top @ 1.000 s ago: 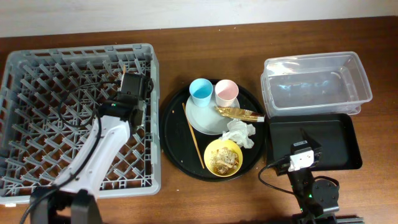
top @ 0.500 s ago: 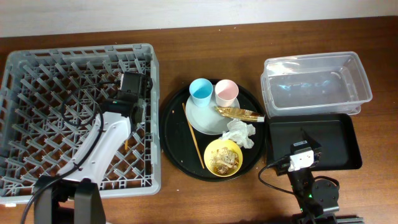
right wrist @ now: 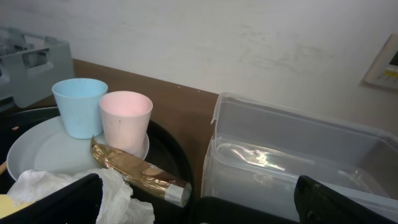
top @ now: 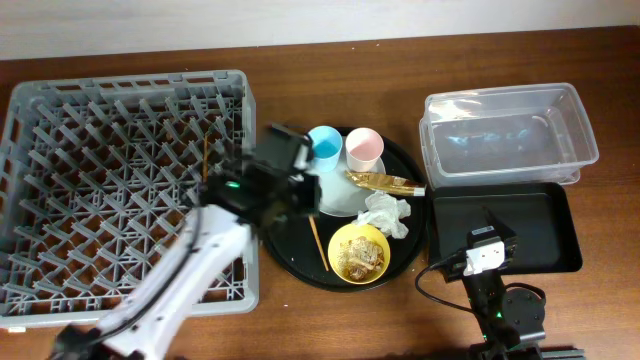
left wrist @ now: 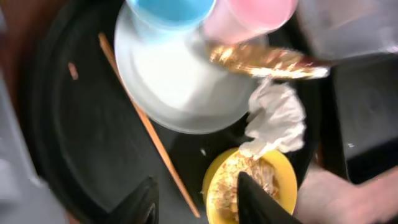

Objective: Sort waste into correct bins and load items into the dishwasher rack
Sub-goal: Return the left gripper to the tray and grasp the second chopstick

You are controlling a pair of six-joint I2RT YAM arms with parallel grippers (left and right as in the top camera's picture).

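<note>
My left gripper (top: pixel 295 185) hangs open and empty over the left part of the round black tray (top: pixel 285 250); its jaws (left wrist: pixel 199 202) frame one wooden chopstick (left wrist: pixel 143 118) and the yellow bowl (left wrist: pixel 283 180) of food scraps (left wrist: pixel 249 177). The other chopstick (top: pixel 206 158) lies in the grey rack (top: pixel 120 230). On the tray are the pale plate (top: pixel 345 195), blue cup (top: pixel 323 147), pink cup (top: pixel 364 148), gold wrapper (top: pixel 385 182) and white napkin (top: pixel 388 213). My right gripper (top: pixel 487 250) is open and empty over the shallow black tray (top: pixel 540 225); its jaws (right wrist: pixel 199 208) face the wrapper (right wrist: pixel 137 171).
The clear tub (top: pixel 510 135) stands at the back right, just behind the shallow black tray. The rack fills the left side of the table. The round tray sits between rack and bins. A wall runs along the far edge.
My left arm has swung right, from above the rack to over the round tray, with its gripper empty. A chopstick now lies in the rack. The right arm has not moved.
</note>
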